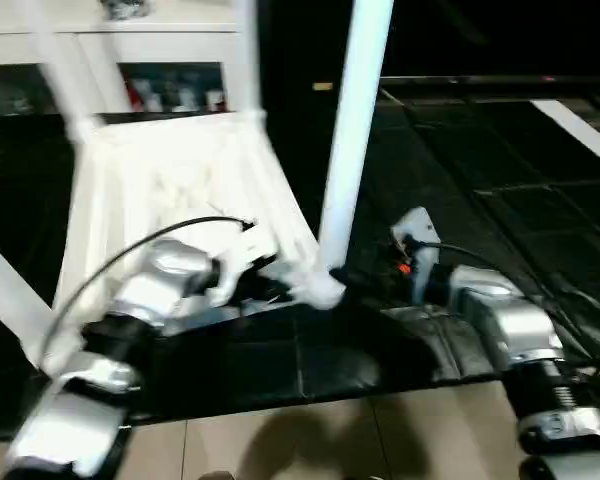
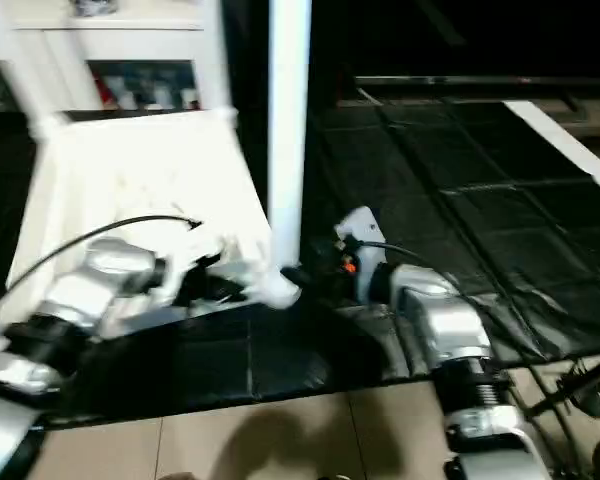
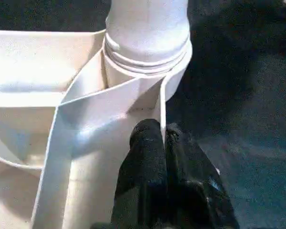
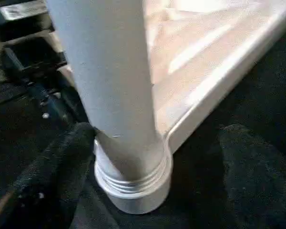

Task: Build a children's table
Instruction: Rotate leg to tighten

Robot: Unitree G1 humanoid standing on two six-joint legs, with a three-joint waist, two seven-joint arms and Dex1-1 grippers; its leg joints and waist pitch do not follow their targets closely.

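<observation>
Left end effector (image 3: 163, 143) pinches a tabletop (image 1: 170, 180) rib beside the leg (image 1: 352, 130) — right end effector (image 1: 385, 262) spread, dark mat (image 1: 500, 200) beyond.

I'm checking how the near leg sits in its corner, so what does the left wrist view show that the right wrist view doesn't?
Left wrist view alone: the left tool, shut on a thin rib of the tabletop underside beside the corner socket.
Right wrist view alone: one black finger of the right tool beside the leg's base, apart from the outer rim, and the dark mat under the corner.
Both: the white leg standing upright in that corner socket, its ringed base seated.
</observation>
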